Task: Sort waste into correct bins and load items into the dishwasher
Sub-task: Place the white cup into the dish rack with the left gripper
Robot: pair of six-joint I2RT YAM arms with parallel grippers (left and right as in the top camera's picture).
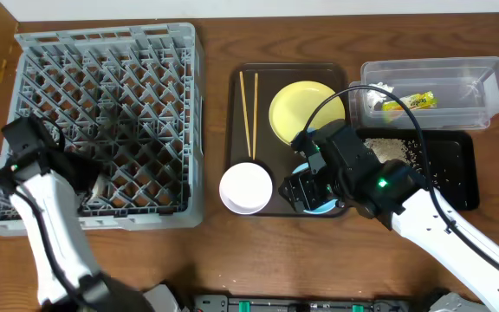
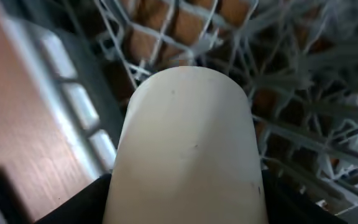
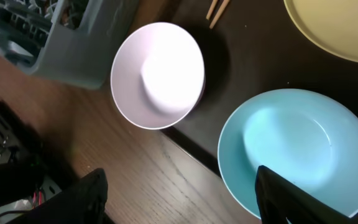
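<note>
My left gripper is shut on the small white cup and holds it at the front left of the grey dish rack, over its lattice. My right gripper is open and empty. One finger is over the light blue bowl, the other over the bare table. The white bowl stands just left of the blue bowl. The yellow plate and the chopsticks lie on the brown tray. The wrapper and the tissue are in the clear tub. The crumbs are in the black tray.
The dark brown serving tray lies between the rack and the two bins and holds the bowls, plate and chopsticks. The white bowl sits at its front left corner. Dark equipment lies along the table's front edge.
</note>
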